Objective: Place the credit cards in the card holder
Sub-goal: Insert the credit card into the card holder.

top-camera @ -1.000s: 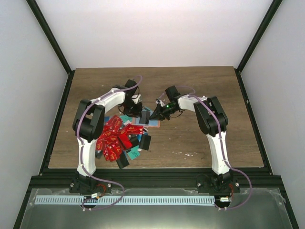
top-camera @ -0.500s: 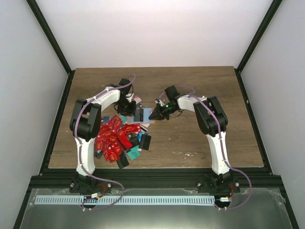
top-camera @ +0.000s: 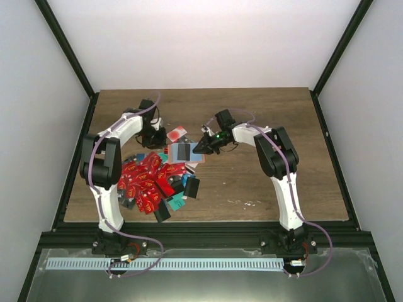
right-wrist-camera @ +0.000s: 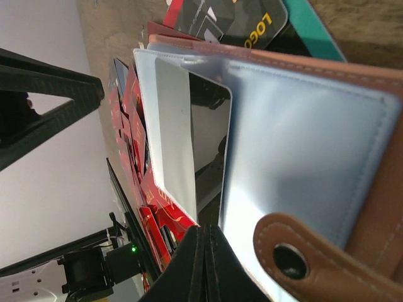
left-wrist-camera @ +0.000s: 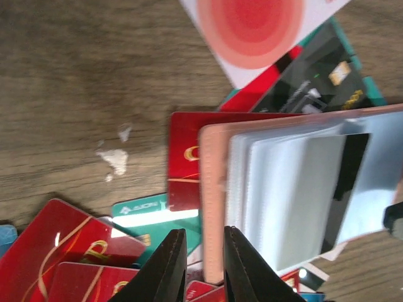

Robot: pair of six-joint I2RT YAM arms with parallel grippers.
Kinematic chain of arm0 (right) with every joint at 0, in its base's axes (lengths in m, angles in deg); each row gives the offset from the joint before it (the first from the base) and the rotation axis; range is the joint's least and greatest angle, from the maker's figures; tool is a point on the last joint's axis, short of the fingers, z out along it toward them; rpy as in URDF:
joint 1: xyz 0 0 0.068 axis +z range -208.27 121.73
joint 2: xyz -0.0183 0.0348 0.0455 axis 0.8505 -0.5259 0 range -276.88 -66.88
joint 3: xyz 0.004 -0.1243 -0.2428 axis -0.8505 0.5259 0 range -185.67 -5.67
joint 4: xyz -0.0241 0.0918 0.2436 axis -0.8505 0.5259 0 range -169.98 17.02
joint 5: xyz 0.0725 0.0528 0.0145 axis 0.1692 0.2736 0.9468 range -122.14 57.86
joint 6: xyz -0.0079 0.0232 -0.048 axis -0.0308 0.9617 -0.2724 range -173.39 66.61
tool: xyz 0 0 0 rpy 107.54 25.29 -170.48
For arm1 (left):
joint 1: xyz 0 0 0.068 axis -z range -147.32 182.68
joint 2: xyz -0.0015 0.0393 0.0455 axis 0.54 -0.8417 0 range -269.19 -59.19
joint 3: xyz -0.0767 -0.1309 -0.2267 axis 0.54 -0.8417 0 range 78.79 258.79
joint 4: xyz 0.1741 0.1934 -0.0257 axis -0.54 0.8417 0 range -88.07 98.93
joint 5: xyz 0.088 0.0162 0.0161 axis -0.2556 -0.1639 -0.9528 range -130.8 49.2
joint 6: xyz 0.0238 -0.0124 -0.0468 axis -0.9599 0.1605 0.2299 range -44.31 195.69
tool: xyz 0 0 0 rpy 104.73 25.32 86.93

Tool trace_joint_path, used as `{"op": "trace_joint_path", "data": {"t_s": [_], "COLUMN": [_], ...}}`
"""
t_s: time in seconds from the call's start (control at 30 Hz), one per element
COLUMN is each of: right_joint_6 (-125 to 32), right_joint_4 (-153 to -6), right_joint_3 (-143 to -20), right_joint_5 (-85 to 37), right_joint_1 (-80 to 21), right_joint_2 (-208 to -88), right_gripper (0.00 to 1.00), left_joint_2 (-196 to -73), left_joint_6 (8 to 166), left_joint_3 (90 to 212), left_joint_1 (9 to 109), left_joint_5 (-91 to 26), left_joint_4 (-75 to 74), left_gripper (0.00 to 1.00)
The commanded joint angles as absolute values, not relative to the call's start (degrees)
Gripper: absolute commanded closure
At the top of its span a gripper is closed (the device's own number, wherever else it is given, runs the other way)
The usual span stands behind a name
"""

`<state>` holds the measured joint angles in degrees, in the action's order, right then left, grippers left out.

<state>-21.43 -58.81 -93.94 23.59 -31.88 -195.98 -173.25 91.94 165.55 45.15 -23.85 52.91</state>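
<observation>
Clenched tight at the right gripper [right-wrist-camera: 204, 238], tips against the clear sleeves of the card holder [right-wrist-camera: 378, 189]; pinching a sleeve or merely pressing, impossible to tell. Barely parted at the left gripper [left-wrist-camera: 203, 238], nothing between the jaws, hovering just over the holder's salmon edge. Holder lying open on the table [left-wrist-camera: 75, 75] beside the heap, one black card [right-wrist-camera: 211, 126] apparently seated in a sleeve. Judged early in the job: most credit cards [top-camera: 148, 182] loose in the heap, a white card with a red spot [left-wrist-camera: 252, 25] apart from it. Cut off in both wrist views: the holder's far end. Hidden beneath the sleeves: any further cards.
</observation>
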Motion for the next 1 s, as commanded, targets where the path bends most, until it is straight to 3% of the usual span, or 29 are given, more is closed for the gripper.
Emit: {"op": "trace_joint_path", "data": {"t_s": [0.0,0.97], "right_joint_6": [-20.84,-17.21], "right_joint_4": [-59.95,-63.93], "right_joint_3": [-96.43,-102.43], "right_joint_5": [24.62,28.58], "right_joint_1": [-31.58,-28.95], "right_joint_2": [-198.19,-204.69], "right_gripper": [0.98,0.99], "left_joint_2": [-174.86,-180.88], "left_joint_6": [91.36,90.83], "left_joint_3": [163.5,162.9], "left_joint_1": [44.74,45.15], "left_joint_5": [-24.25,-20.86], "left_joint_4": [51.97,50.01], "left_gripper": [0.82,0.85]}}
